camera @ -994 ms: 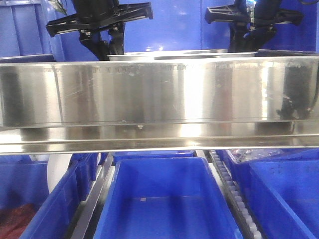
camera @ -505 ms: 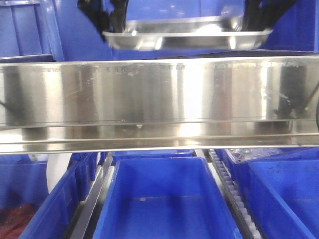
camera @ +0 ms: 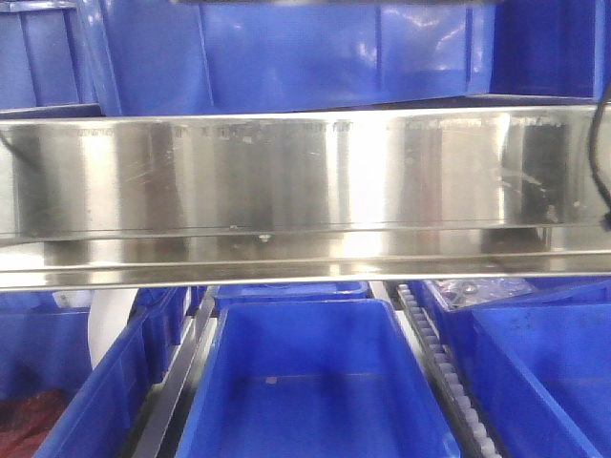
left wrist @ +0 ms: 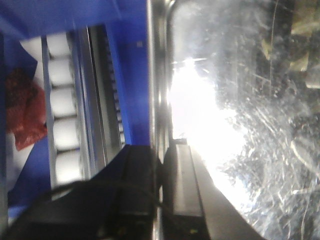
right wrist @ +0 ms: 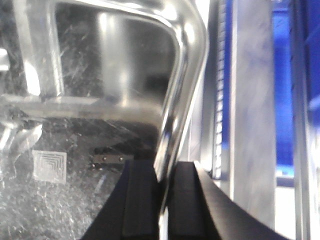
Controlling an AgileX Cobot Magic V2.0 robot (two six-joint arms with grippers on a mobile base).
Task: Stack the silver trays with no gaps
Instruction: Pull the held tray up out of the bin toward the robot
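1. Right, the left gripper [left wrist: 161,150] is closed down to metal thickness. One finger sits inside the tray [left wrist: 240,125] wall and one outside. It is pinching the rolled rim [left wrist: 159,75], and the tray floor spreads away on the inner-finger side.
2. The right gripper [right wrist: 164,167] has the same pinch on a rim, with a rounded tray corner just ahead of its fingertips. It is probably the same tray held from the opposite side, but no view shows both grips together.
3. Handling, as a judgement:
   - Thin stainless, so it should be stiff and fairly light, not fragile, but slick.
   - Fingers can slide on the sloped wall, so take it at the rolled rim, where the lip gives the fingers something to catch.
   - Holds on opposite sides keep it level.
   - A nesting tray will probably jam on a tilt, so it wants to go down square to seat without a gap.
4. The front view shows neither gripper, and only a sliver of the raised tray at its top edge. Otherwise it shows only the shelf rail [camera: 305,181] and blue bins [camera: 315,382]. Exact tray height and any tray waiting below the grippers are therefore unseen.
5. In the left wrist view, glare blows out the floor beside the inner finger. No detail is readable there.
6. In the right wrist view, bright bands and a second curved outline show inside the tray. They could be reflections or another tray nested in it; I can't tell. The small square mark [right wrist: 50,167] beside the inner finger is also unidentifiable.
7. Outboard of the left gripper are rollers [left wrist: 62,95] and a blurred red thing [left wrist: 25,115].
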